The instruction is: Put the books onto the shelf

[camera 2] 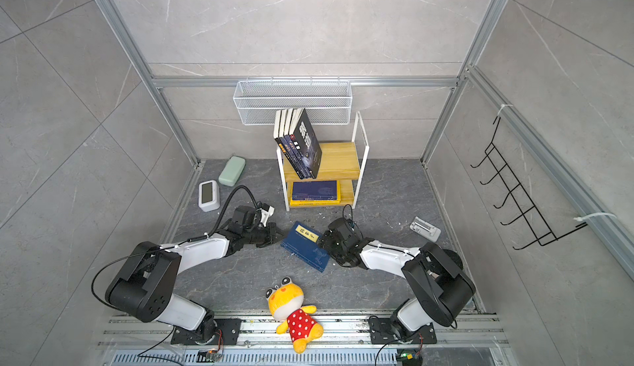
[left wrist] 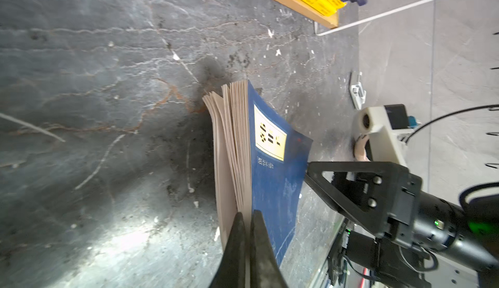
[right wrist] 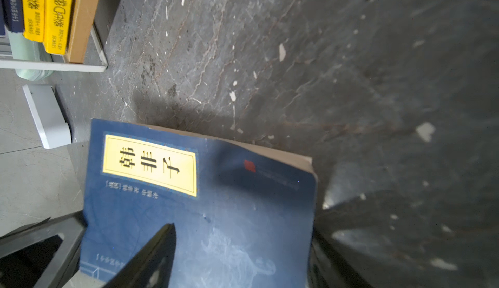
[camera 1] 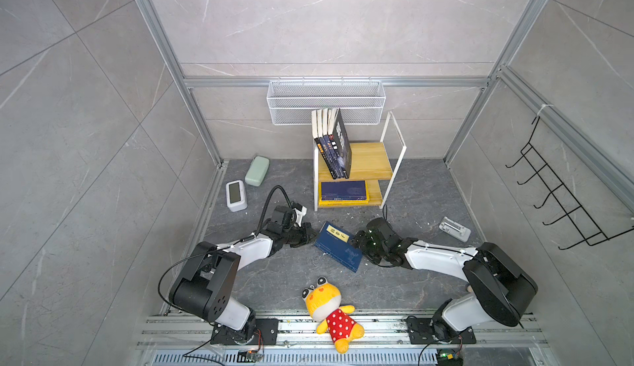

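The blue book (camera 1: 338, 246) lies tipped up on the floor, at six o'clock from the shelf (camera 1: 368, 162). My left gripper (left wrist: 248, 216), at the book's nine o'clock, pinches its edge. My right gripper (camera 1: 356, 240), at three o'clock, is spread wide. The book looks thin, light and floppy, so I would grab all its pages together.

A yellow plush frog in a red polka-dot dress (camera 1: 331, 309) lies at the middle of the tabletop's (camera 1: 271, 278) near edge, its legs over the metal rails (camera 1: 377, 326) there. Near the far left corner sits a mint-green oblong case (camera 1: 257, 170), with a white box with a dark screen (camera 1: 236, 195) just nearer along the left edge. A small white plastic holder (camera 1: 454, 229) lies by the right edge. A white wire mesh basket (camera 1: 326, 102) hangs on the back wall (camera 1: 326, 21), a black wire hook rack (camera 1: 562, 189) on the right wall (camera 1: 583, 73). Pale flecks (right wrist: 282, 52) dot the dark stone.
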Robot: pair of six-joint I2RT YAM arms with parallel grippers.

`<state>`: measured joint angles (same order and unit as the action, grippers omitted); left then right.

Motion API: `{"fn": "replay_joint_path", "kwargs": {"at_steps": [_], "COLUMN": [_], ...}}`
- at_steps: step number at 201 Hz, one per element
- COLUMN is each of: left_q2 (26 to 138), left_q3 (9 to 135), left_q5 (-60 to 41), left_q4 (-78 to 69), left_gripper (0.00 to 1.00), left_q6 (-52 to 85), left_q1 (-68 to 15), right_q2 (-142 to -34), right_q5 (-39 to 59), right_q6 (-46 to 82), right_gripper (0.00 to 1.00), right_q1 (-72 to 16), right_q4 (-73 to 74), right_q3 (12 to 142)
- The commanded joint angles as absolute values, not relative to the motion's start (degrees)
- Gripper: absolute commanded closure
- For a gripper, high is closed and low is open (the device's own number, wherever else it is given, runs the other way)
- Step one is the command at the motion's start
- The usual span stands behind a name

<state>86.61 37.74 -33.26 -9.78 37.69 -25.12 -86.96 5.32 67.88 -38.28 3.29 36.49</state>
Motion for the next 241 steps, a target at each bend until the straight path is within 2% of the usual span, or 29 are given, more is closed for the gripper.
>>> {"fn": "replay_joint_path", "kwargs": {"at_steps": [1,62,86,97,103,112,117,131,144,196,241], "left_q2": [85.5,85.3,85.9,86.4,86.8,87.3,87.8,89.7,91.7,98.7,100.9], "left_q3": [37.7,38.7,39.1,39.7,40.3,41.2,41.7,43.2,44.0,46.9,47.4], "left_q5": [-40.7,-40.3,-39.4,-35.4,-32.6,-29.9,-29.6,-29.7,-30.4,-28.3,-35.8], "left_q4": [-11.5,-9.9,-8.4,-5.8,-4.0,-2.6,-2.4,-1.9,-2.6,0.5,-2.5], "left_gripper": [1.0,1.0,1.0,1.0,0.88,0.6,0.51,0.33,0.24,0.23,0.39], "left_q6": [38.9,38.2,37.1,35.8,34.8,32.6,31.2,28.6,28.2,26.0,28.8], "left_q1": [-27.5,-27.4,-27.4,-27.4,-27.4,-27.3,-27.2,-27.2,-27.2,-27.3,-27.3], "right_q2": [-88.2,-76.8,-76.1,-77.1,-77.6,-77.8,-77.8,-78.0,-78.9,-82.8,-88.9], "right_q5": [4.9,-5.5,-4.9,-3.8,-2.7,-1.1,-0.4,0.7,1.3,2.6,4.0], "right_q6": [66.7,59.1,59.2,59.4,59.6,60.3,60.6,60.7,60.1,61.5,61.1], "right_gripper": [0.24,0.07,0.06,0.08,0.08,0.1,0.1,0.13,0.14,0.28,0.35], "right_q1": [-38.6,-38.6,-38.7,-38.6,-38.7,-39.0,-39.4,-40.3,-40.8,-42.3,-43.5], "right_q4": [-4.4,-19.8,-19.4,-18.8,-18.5,-17.4,-16.4,-14.2,-14.3,-10.3,-6.3], "right_q3": [34.1,31.6,29.3,29.5,29.7,29.5,29.4,29.5,30.6,31.8,34.3]}}
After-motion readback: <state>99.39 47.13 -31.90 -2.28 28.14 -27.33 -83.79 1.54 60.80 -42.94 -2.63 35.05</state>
